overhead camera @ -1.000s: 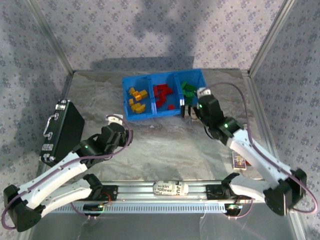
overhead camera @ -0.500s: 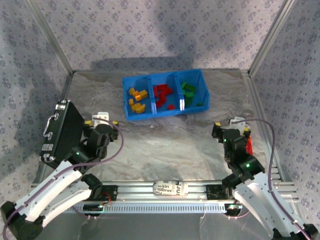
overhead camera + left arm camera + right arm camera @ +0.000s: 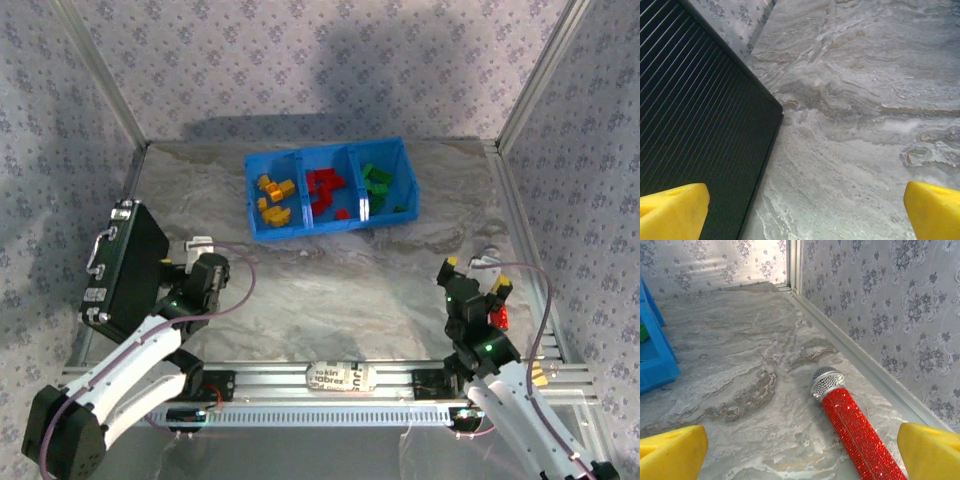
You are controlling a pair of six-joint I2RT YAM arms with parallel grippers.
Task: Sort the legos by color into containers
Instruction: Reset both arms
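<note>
The blue bin [image 3: 330,232] stands at the back middle of the table, its three containers side by side. Yellow-orange legos [image 3: 272,197] lie in the left one, red legos [image 3: 325,188] in the middle, green legos [image 3: 378,180] in the right. My left gripper [image 3: 200,255] hovers beside the black case, open over bare table [image 3: 805,215]. My right gripper [image 3: 478,272] is open at the near right, far from the bin, nothing between its fingertips [image 3: 670,452]. A corner of the bin [image 3: 655,360] shows at the left of the right wrist view.
A black hard case [image 3: 125,262] with a handle lies at the left; its ribbed lid [image 3: 695,125] reaches under my left finger. A red glitter microphone [image 3: 855,425] lies by the right wall [image 3: 498,318]. An aluminium rail [image 3: 340,380] runs along the near edge.
The right arm has drawn back toward the near edge. The right gripper left the bin's green compartment and swung to the near right. The left gripper's jaws spread wider.
</note>
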